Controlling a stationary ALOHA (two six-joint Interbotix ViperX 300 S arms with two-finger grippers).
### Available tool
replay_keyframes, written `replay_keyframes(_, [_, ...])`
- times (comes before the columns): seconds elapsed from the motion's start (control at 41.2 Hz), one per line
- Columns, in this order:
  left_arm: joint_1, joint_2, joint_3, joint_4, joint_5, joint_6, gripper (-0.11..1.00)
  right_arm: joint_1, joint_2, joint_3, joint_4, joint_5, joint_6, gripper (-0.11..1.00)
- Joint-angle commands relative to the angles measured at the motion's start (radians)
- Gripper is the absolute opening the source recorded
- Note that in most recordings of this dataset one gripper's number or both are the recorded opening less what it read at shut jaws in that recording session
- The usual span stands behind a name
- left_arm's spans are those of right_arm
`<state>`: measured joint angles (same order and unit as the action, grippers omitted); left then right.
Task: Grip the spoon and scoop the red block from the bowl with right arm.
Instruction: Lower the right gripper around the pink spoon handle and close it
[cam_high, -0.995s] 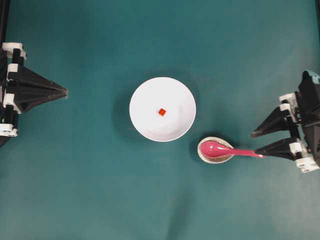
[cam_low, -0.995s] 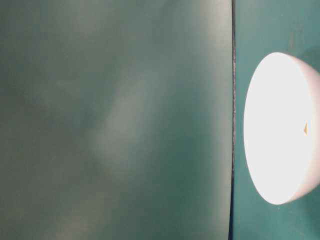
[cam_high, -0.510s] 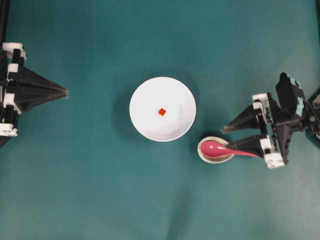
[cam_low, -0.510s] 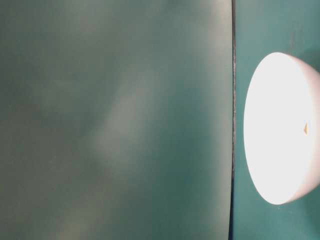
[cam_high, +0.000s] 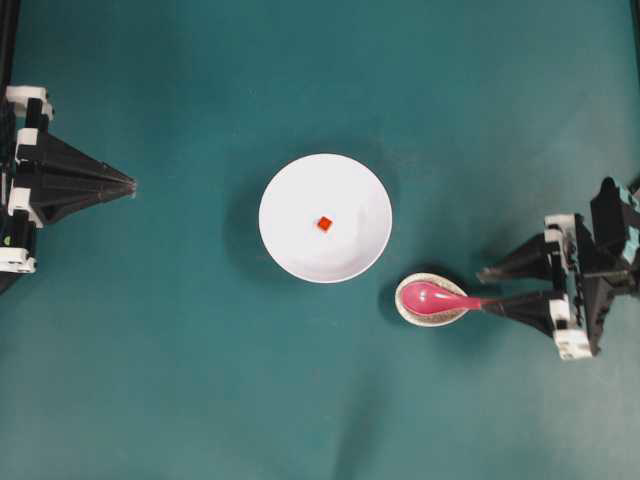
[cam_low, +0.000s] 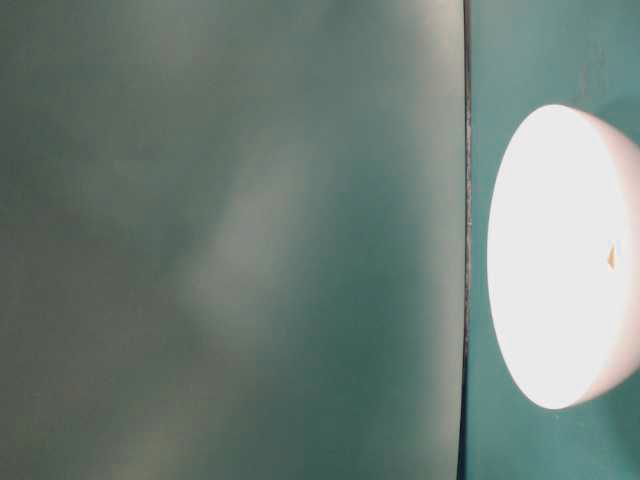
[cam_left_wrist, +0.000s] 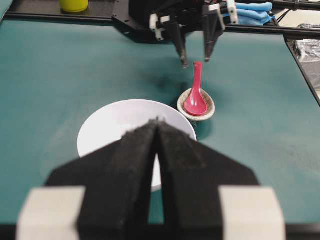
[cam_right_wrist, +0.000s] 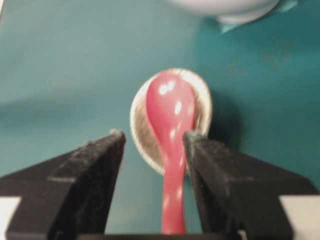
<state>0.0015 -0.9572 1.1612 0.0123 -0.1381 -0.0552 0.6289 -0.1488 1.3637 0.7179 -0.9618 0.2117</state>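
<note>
Two black fingers of the right gripper (cam_high: 482, 288) stand wide around the glossy spoon (cam_high: 435, 296) handle; left gripper (cam_high: 130, 184) jaws pressed together.

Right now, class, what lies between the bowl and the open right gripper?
The spoon, its scoop resting in a small speckled dish; bowl, right gripper. The overhead view shows it.

A: What lies at the middle of the teal desk (cam_high: 200, 380)?

B: The large round white bowl (cam_high: 325, 218), with the tiny red-orange cube (cam_high: 324, 224) inside it.

A: And to its lower right in the overhead view?

B: The small speckled beige dish (cam_high: 430, 299), just beside the bowl. The glossy magenta-pink soup spoon (cam_high: 436, 297) rests its scoop in it, handle running right between the fingers of the right pincer (cam_high: 486, 290).
</note>
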Motion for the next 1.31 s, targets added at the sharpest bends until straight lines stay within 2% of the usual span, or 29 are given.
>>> replay_keyframes(0.0, [0.0, 0.006, -0.025, 0.002, 0.0, 0.0, 0.0, 0.049, 0.006, -0.015, 0.037, -0.011, -0.012, 0.57])
replay_keyframes(0.194, [0.0, 0.006, -0.023, 0.002, 0.002, 0.002, 0.0, 0.08, 0.067, -0.017, 0.049, -0.015, -0.021, 0.57])
replay_keyframes(0.558, [0.0, 0.006, -0.023, 0.002, 0.002, 0.0, 0.0, 0.083, 0.179, 0.002, 0.052, -0.069, -0.032, 0.57])
replay_keyframes(0.874, [0.0, 0.008, -0.02, 0.002, 0.002, 0.0, 0.0, 0.097, 0.193, 0.037, 0.049, -0.121, -0.035, 0.57])
replay_keyframes(1.286, [0.0, 0.008, -0.018, 0.0, 0.003, 0.0, 0.0, 0.163, 0.239, 0.034, 0.048, -0.169, -0.035, 0.57])
